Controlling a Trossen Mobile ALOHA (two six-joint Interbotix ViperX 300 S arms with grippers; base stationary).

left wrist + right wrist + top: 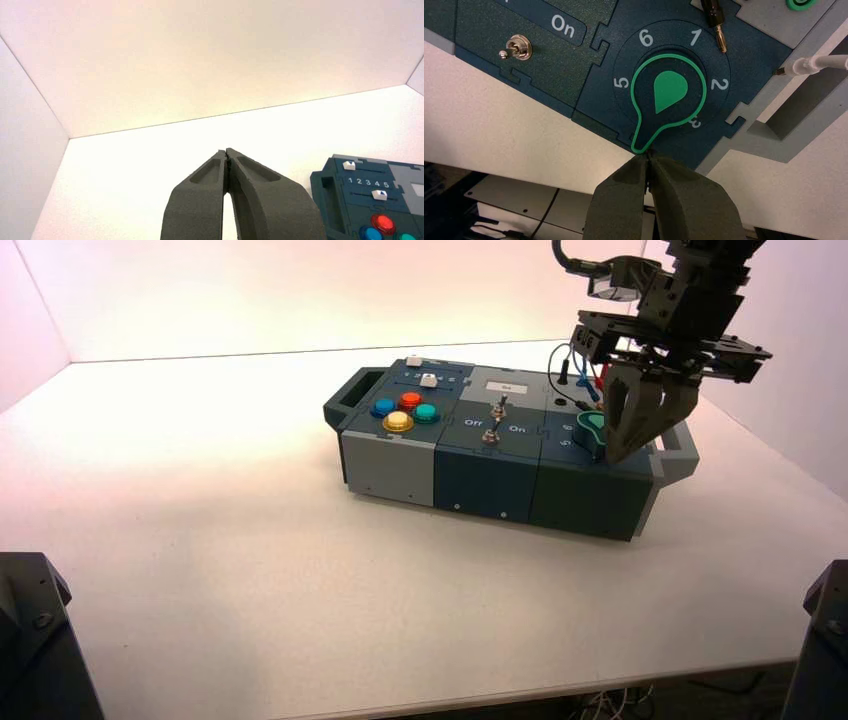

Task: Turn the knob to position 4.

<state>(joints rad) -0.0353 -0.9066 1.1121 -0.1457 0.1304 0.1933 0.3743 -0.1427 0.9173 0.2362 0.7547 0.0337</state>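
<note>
Where closed right jaws (tips touching) end, knob (668, 99) tip

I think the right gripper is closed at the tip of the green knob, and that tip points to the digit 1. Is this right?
Not quite. In the right wrist view the knob's tip points between 5 and 3, away from 1, where the hidden digit would sit. The right gripper is indeed shut at that tip.

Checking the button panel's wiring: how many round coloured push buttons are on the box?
4, clustered on the grey left end: blue push button, red push button, teal push button, yellow push button nearest the front. None seem hidden.
</note>
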